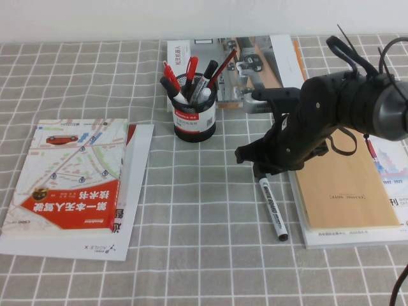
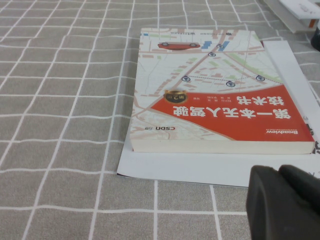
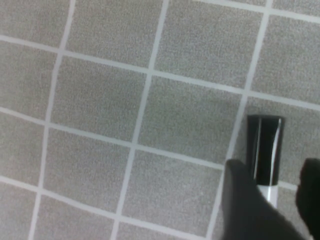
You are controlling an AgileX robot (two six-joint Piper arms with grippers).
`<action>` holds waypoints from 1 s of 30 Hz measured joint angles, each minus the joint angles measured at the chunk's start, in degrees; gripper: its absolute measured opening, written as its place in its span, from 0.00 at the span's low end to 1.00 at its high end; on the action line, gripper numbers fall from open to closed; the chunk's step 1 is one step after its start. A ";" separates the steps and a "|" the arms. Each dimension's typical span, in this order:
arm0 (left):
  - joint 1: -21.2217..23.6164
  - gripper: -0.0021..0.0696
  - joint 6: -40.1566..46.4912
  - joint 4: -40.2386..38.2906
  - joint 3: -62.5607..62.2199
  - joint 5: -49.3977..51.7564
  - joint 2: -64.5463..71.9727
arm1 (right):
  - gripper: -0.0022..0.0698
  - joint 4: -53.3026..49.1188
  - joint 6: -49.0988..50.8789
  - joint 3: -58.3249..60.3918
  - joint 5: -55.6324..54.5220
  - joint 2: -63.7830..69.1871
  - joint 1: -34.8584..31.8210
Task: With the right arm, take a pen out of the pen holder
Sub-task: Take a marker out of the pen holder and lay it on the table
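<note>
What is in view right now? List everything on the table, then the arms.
tablecloth: one, grey with white checks, covers the table
pen holder: one, black mesh with a red label, centre back
pens: several, red and black, standing in the pen holder
marker: one, white with black ends, lying on the cloth right of centre
book: one, red with a map cover, left
paper: one, white, under the book
magazine: one, photo pages, behind the pen holder
notebook: one, tan, right
booklet: one, white, under the notebook
right gripper: black, open, astride the marker's upper end
left gripper: black, near the book's corner
</note>
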 joint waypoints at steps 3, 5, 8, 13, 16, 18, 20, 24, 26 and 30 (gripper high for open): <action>0.00 0.02 0.00 0.00 0.00 0.00 0.00 | 0.34 0.13 0.00 0.00 0.00 0.00 0.00; 0.00 0.02 0.00 0.00 0.00 0.00 0.00 | 0.35 0.24 0.00 0.00 0.00 0.00 0.00; 0.00 0.02 0.00 0.00 0.00 0.00 0.00 | 0.36 0.34 0.00 0.00 0.20 0.00 0.00; 0.00 0.02 0.00 0.00 0.00 0.00 0.00 | 0.36 0.32 0.00 0.00 2.53 -2.49 0.00; 0.00 0.02 0.00 0.00 0.00 0.00 0.00 | 0.32 -1.34 0.00 0.00 4.96 -7.03 0.41; 0.00 0.02 0.00 0.00 0.00 0.00 0.00 | 0.25 -3.06 0.00 0.26 6.28 -10.79 1.07; 0.00 0.02 0.00 0.00 0.00 0.00 0.00 | 0.16 -4.80 0.00 1.63 6.77 -15.05 2.18; 0.00 0.02 0.00 0.00 0.00 0.00 0.00 | 0.04 -7.01 0.00 6.11 6.41 -23.54 4.86; 0.00 0.02 0.00 0.00 0.00 0.00 0.00 | 0.03 -7.23 0.00 8.85 6.40 -28.26 5.82; 0.00 0.02 0.00 0.00 0.00 0.00 0.00 | 0.02 -7.68 0.00 13.31 8.13 -36.75 6.28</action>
